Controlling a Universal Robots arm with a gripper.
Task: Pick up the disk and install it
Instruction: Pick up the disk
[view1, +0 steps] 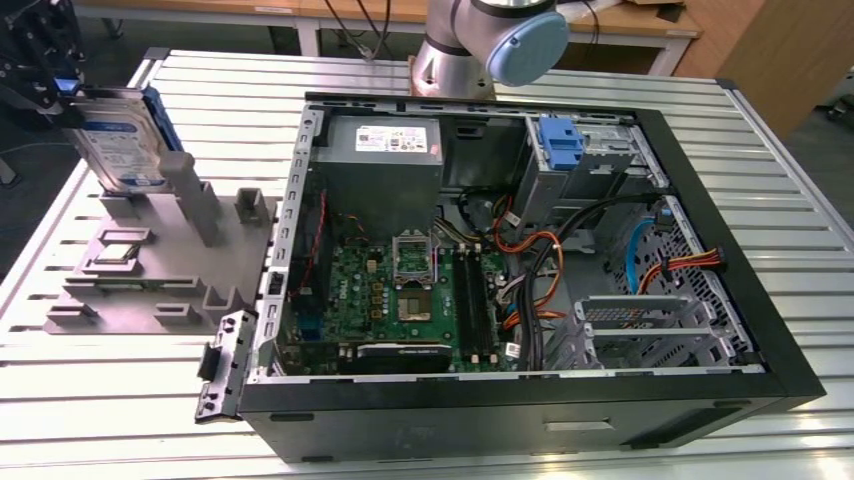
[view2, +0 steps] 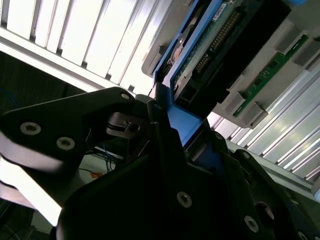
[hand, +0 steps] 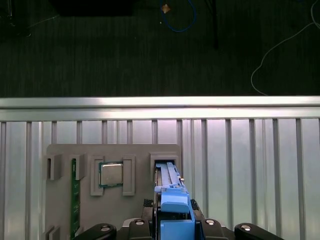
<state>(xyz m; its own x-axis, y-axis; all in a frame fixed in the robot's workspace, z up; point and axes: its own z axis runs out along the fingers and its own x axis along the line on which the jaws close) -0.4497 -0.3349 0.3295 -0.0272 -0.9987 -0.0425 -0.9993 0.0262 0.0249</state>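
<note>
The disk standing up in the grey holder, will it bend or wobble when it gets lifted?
Probably no bending: the disk looks like a stiff metal slab in a blue frame. It may feel heavy for its size. The pincer grips just its top edge, so it could swing or slip a little.

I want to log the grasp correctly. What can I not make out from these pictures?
1. The disk, its lower edge, exterior view: the grey holder hides whether it sits in a slot.
2. The gripper, exterior view: cut off by the picture's edge.
3. The disk's label, first wrist view: seen edge-on.
</note>
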